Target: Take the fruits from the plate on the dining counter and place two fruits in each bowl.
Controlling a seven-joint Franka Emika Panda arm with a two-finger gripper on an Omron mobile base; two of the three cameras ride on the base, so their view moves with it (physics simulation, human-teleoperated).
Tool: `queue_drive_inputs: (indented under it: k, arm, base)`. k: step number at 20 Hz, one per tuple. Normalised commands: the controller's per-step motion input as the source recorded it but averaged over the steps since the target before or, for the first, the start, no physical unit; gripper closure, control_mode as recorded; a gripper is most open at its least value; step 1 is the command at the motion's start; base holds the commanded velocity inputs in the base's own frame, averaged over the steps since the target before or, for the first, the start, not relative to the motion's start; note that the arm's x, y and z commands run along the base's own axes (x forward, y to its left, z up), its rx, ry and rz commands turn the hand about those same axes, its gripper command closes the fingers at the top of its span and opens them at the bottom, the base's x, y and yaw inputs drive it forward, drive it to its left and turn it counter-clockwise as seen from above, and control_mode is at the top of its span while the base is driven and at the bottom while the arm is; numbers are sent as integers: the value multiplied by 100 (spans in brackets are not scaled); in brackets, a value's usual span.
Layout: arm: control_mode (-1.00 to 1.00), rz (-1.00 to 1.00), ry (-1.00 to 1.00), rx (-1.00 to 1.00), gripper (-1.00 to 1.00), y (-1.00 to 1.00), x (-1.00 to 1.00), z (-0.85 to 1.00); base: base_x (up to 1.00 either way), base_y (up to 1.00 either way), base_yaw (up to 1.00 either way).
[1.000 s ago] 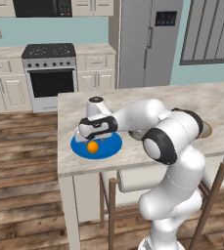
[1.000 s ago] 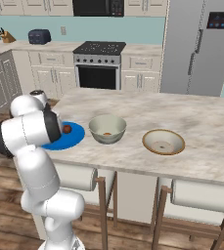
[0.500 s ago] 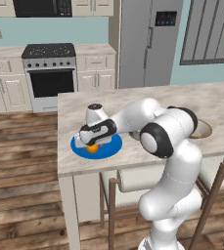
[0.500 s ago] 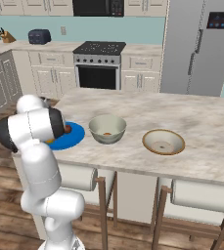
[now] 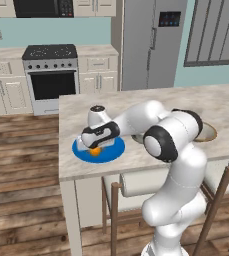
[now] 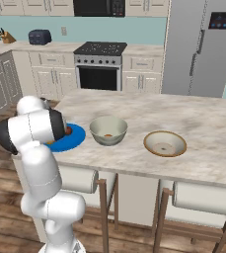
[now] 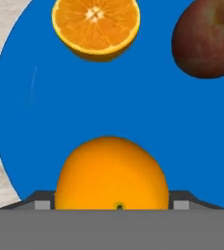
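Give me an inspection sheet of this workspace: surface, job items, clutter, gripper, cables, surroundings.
Surface: dining counter, beige marbled top.
Job items: blue plate holds a whole orange, a cut orange half and a dark red apple. Grey-green bowl holds something small and reddish-orange; tan-rimmed bowl looks empty.
Clutter: nothing seen.
Gripper: gripper low over the plate, the whole orange between its fingertips; cannot tell whether it has closed on it.
Cables: nothing seen.
Surroundings: stove, refrigerator, stools under the counter, wood floor.
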Motion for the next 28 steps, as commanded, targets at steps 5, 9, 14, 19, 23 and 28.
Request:
queue_drive_inputs:
  k: [5,9,14,19,23,28]
  arm:
    - [-100,-2,-1,0,100,-15,0,84]
    - [-100,-9,1,0,100,-51,-22,100]
    - [-100,-11,3,0,100,-99,-40,100]
    - [-100,-11,4,0,100,-100,-27,77]
    - [-100,-17,6,0,100,-100,-11,37]
    - [-100,-13,0,1,100,-100,17,-1]
  base:
    - [0,0,0]
    - [0,0,0]
    - [0,0,0]
    - [0,0,0]
    - [0,0,0]
    - [0,0,0]
